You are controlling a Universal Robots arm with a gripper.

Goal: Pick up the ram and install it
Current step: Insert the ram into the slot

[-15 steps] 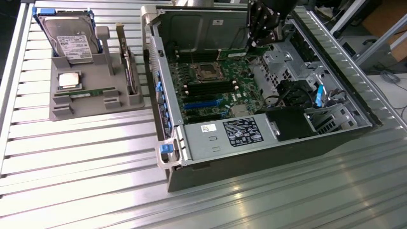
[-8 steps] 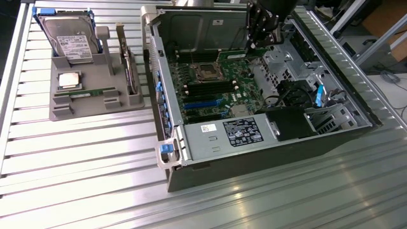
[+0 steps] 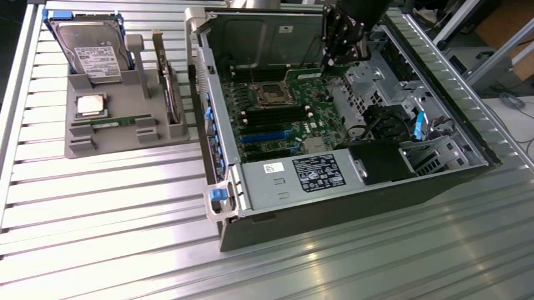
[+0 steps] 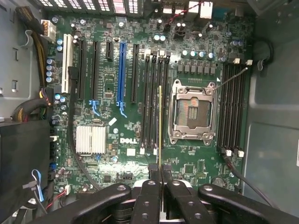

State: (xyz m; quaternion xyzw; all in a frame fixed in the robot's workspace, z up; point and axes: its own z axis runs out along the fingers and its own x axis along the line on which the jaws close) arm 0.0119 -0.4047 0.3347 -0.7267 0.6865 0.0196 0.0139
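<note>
My gripper [image 4: 160, 170] is shut on the ram [image 4: 160, 126], a thin green stick seen edge-on between the two black fingers. It hangs over the motherboard, lined up along the black memory slots [image 4: 154, 102] beside the open processor socket [image 4: 193, 112], and stands apart from them. In the exterior view the gripper [image 3: 341, 53] reaches down into the back of the open computer case [image 3: 334, 187], with the green ram [image 3: 304, 74] below it, above the motherboard [image 3: 284, 125].
A grey holder [image 3: 125, 140] at the exterior view's left carries a hard drive [image 3: 96, 47], a square silver processor chip [image 3: 90, 105] and another green stick [image 3: 112, 123]. Case walls, the power supply [image 3: 309, 175] and cables [image 4: 32, 42] ring the board.
</note>
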